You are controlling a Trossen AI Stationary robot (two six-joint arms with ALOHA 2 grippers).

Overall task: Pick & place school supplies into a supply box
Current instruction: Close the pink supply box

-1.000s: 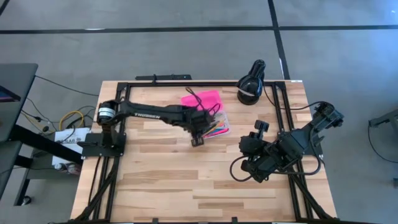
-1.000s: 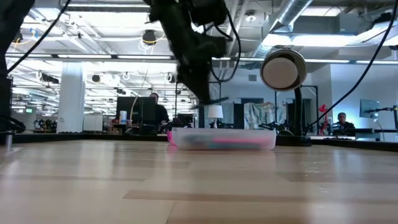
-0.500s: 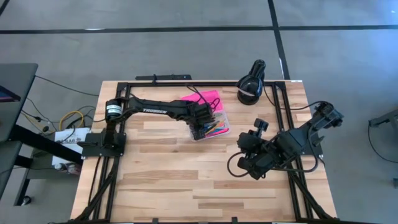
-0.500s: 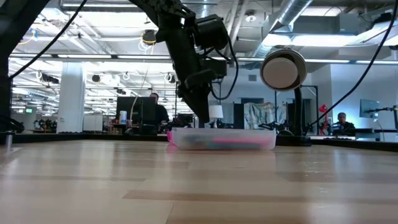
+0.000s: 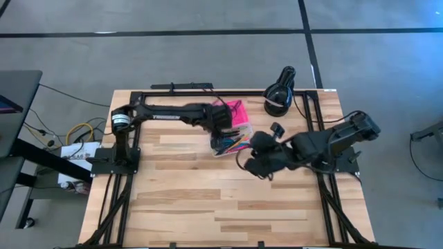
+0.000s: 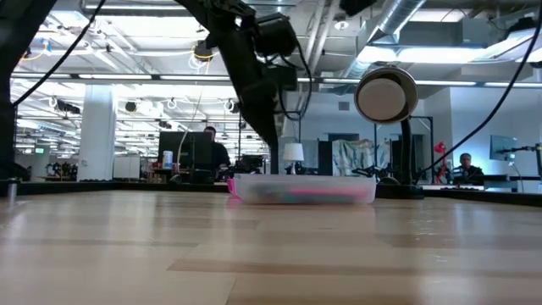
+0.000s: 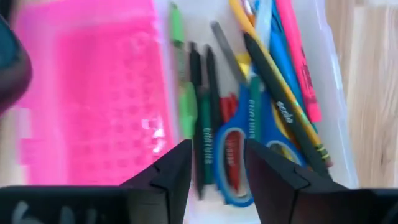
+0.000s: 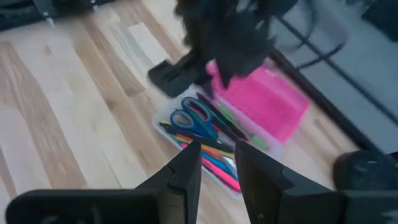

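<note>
The supply box has its pink lid (image 5: 236, 111) swung open toward the far edge, and its clear base (image 5: 234, 144) rests on the table. In the base lie several pens and pencils (image 7: 273, 81) and blue-handled scissors (image 7: 251, 113). My left gripper (image 7: 217, 149) hangs open just over the base, pointing steeply down, with nothing between its fingers; it also shows in the high view (image 5: 220, 142). My right gripper (image 5: 255, 163) hovers open to the right of the box, above the table, and looks toward it (image 8: 217, 152).
A black lamp (image 5: 279, 94) stands at the far right, behind the box in the low view (image 6: 385, 95). Black frame rails (image 5: 173, 93) run along the table's edges. Bare wood (image 5: 208, 200) fills the near half. People (image 6: 210, 146) sit in the room beyond.
My left gripper has gone from the box's near side toward the far edge, over the base; a thin dark thing seen at its fingertips a second ago is no longer there. My right gripper has swung toward the table's left, closer to the box.
</note>
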